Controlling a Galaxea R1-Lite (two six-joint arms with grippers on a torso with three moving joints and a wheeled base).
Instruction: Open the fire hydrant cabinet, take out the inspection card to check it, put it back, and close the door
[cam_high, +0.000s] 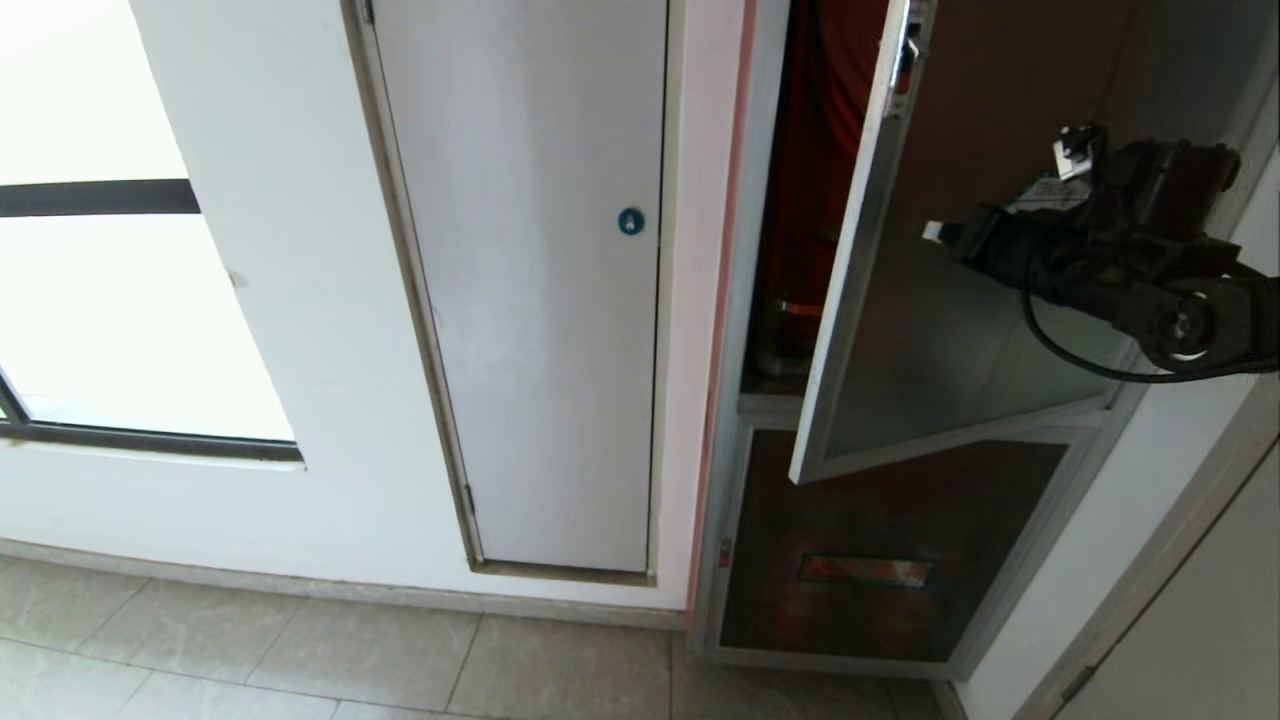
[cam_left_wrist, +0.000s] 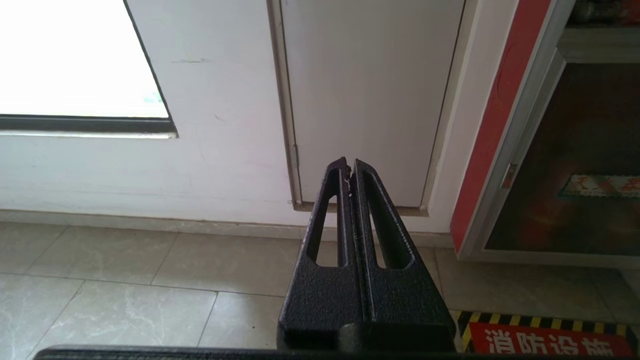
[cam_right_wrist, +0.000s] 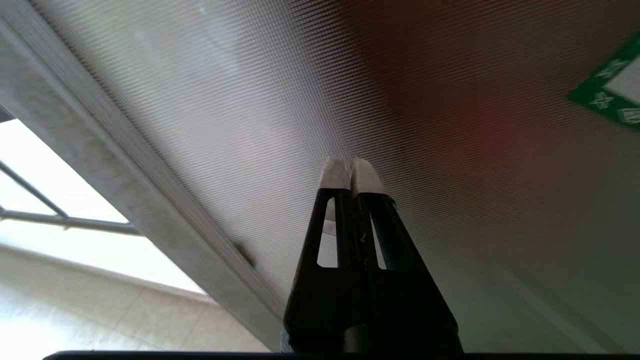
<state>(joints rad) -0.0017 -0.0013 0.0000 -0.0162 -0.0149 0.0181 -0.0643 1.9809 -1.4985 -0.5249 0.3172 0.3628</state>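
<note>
Standing ajar on the right of the head view, one fire hydrant cabinet (cam_high: 745, 330) has its single door (cam_high: 940, 330) swung part-way out toward the robot. The door is a tall pane whose long axis runs up and down; its hinged side lies to the right, and its free silver edge (cam_high: 850, 270) points left, with a small latch (cam_high: 905, 60) near the top of that edge. Through the gap between frame and door the red interior (cam_high: 830, 120) shows. One lower dark glass panel (cam_high: 880, 560) sits shut beneath the door, bearing one coloured label (cam_high: 865, 570). No card can be made out anywhere. Two end effectors are visible. The right end effector (cam_right_wrist: 351, 172) has its two white-tipped fingers (cam_right_wrist: 336, 175) pressed together, gripping nothing, and its tips are close up to the tinted glass of the door; whether they touch it cannot be told. A corner of one green-bordered sticker (cam_right_wrist: 607, 95) shows on the glass beside it. The left end effector (cam_left_wrist: 349, 167) hangs low and well apart from the cabinet, its two black fingers also closed on nothing, aimed nearly level at the lower part of the plain white panel. Left of the cabinet is one plain white panel (cam_high: 540, 300) with one blue round lock (cam_high: 631, 221), and farther left one bright window (cam_high: 110, 300).
</note>
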